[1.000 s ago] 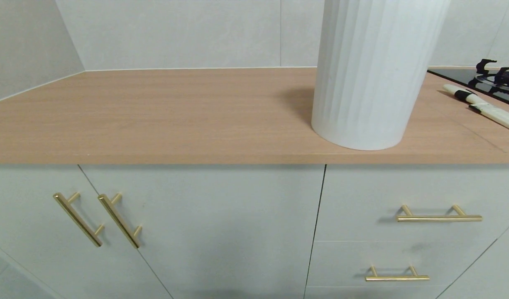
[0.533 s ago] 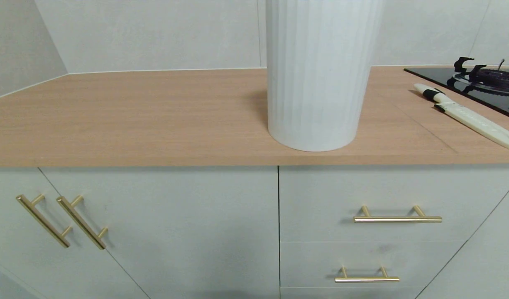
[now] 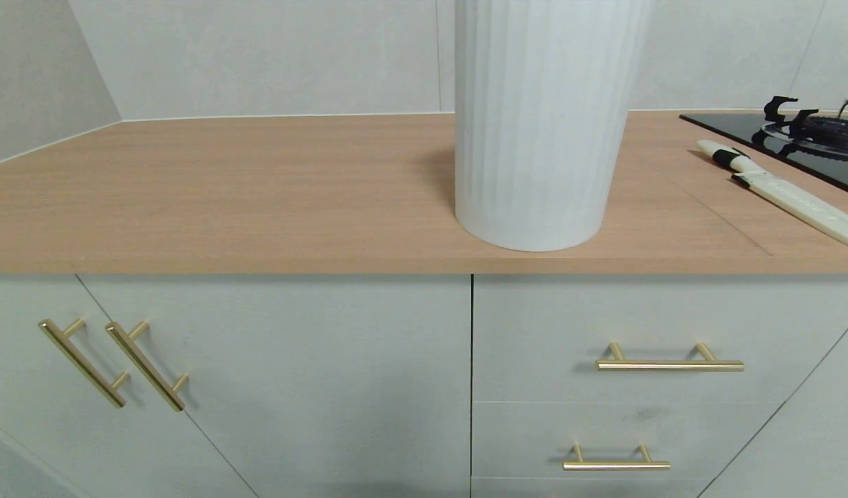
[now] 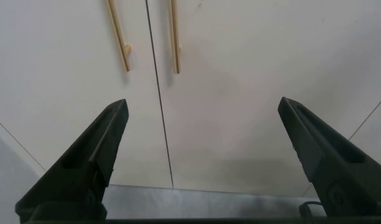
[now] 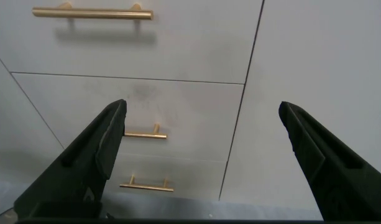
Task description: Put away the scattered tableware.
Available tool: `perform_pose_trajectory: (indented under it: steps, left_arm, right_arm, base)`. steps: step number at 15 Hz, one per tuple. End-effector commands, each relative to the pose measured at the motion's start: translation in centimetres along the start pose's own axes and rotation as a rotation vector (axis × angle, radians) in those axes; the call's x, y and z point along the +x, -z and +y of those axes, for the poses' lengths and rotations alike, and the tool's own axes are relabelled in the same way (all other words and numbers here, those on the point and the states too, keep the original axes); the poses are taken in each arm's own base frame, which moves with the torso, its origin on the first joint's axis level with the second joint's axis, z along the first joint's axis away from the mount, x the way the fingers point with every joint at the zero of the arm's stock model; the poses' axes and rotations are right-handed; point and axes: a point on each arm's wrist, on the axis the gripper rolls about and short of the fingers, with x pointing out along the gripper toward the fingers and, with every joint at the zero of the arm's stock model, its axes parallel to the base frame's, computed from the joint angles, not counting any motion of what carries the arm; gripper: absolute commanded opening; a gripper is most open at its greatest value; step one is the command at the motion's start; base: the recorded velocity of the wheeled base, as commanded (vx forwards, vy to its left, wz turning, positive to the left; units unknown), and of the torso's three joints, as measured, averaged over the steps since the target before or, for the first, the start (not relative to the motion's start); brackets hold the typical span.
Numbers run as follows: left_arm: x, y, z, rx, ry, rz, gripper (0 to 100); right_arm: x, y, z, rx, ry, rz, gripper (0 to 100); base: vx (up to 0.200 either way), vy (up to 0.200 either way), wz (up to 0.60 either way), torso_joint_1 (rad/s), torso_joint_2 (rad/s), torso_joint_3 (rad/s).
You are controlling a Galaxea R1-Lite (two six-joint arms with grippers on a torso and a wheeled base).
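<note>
Left wrist view showed the left gripper (image 4: pixel 202 155) wide open and empty, low before the cabinet doors (image 4: pixel 240 93). The right gripper (image 5: pixel 202 162) was equally open and empty before the drawers (image 5: pixel 146 56). Higher, on the countertop (image 3: pixel 223 194), a tall white ribbed container (image 3: pixel 541 138) stood near the front edge. Farther right, beside the hob (image 3: pixel 811 131), lay the knife (image 3: pixel 787 197). It looked light, stiff and smooth, perhaps slippery. I would grip its banded handle, never the blade.

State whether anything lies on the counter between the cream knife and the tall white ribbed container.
Nothing visible does. Bare wooden countertop runs from the cream black-banded knife to the tall white ribbed container, which stands to the knife's left.
</note>
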Motion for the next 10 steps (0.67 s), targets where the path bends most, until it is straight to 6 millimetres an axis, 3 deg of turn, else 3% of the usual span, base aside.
perform_pose_trajectory:
  steps: [1, 10]
  left_arm:
    - [0.00, -0.01, 0.00, -0.001, 0.000, 0.000, 100]
    - [0.00, -0.01, 0.00, -0.001, 0.000, 0.000, 100]
  right_arm:
    - [0.01, 0.00, 0.00, -0.001, -0.001, 0.001, 100]
    - [0.00, -0.05, 0.00, -0.001, -0.001, 0.000, 100]
  base:
    - [0.000, 0.000, 0.00, 0.000, 0.00, 0.000]
    - [0.000, 0.000, 0.00, 0.005, -0.02, -0.015]
